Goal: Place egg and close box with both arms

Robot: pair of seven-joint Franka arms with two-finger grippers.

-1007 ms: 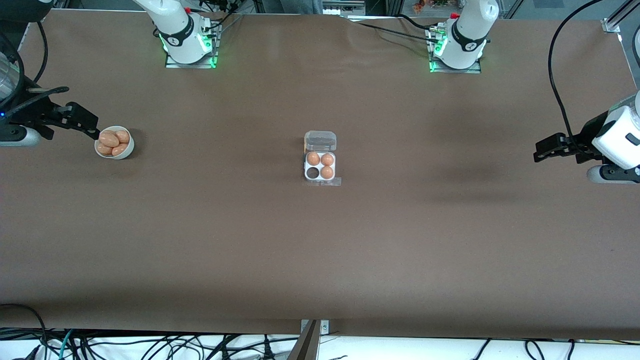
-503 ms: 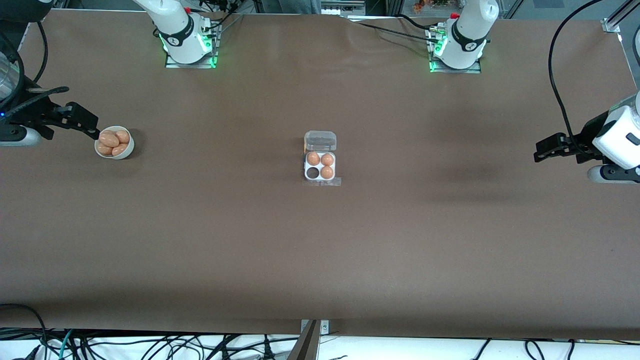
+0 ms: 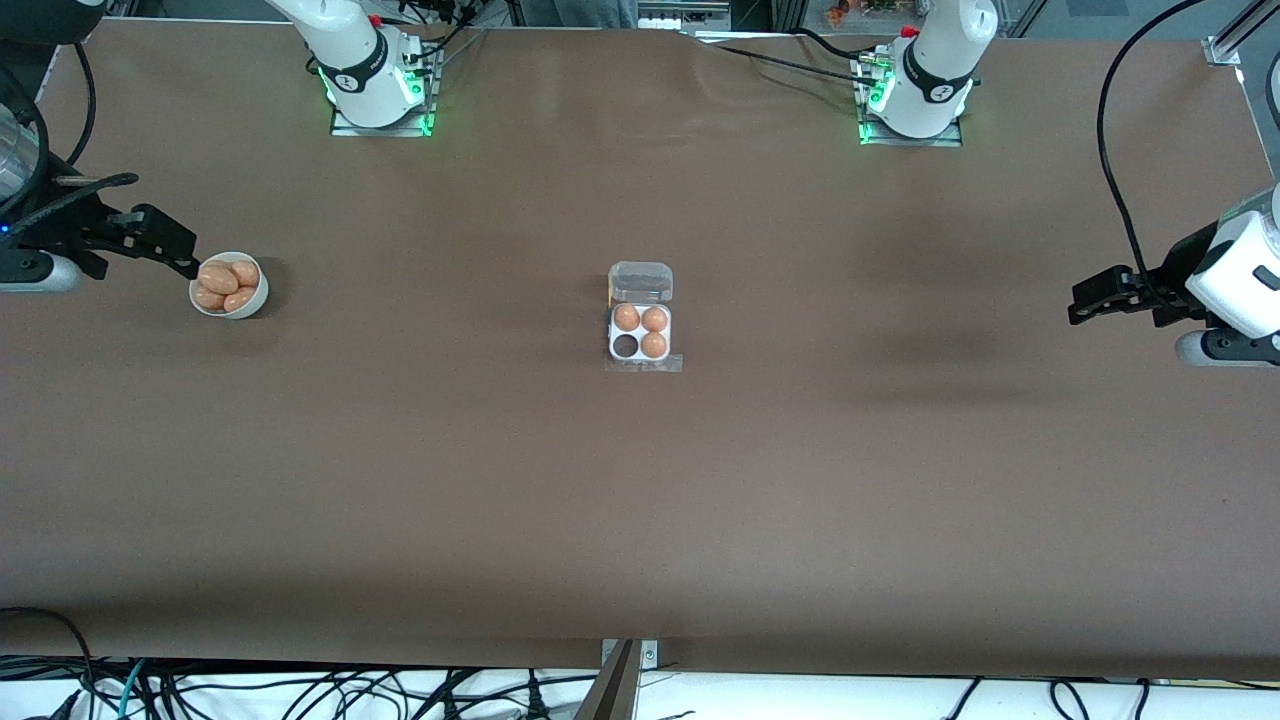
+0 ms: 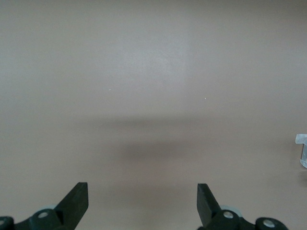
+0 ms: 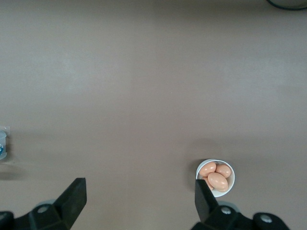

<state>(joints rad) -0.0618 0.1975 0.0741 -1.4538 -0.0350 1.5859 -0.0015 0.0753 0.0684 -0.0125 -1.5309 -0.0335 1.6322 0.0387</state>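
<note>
Brown table [image 3: 640, 500]: right gripper [image 3: 165, 243], jaws wide and empty, should descend on one egg [image 3: 217, 279] in bowl [image 3: 250, 303] at the box's [image 3: 640, 345] nine o'clock; left gripper [image 3: 1090, 298] waits, wide and empty.

A wide brown table [image 3: 640, 480] fills nearly the whole front view, lit evenly with soft shadows; black cables [image 3: 300, 690] tangle over a white surface along its near edge; metal framing [image 3: 1230, 45] shows at one upper corner.

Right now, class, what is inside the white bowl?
The bowl holds a heap of orange-brown eggs; three or four show. Anything under them, and the bowl's bottom, is covered.
</note>
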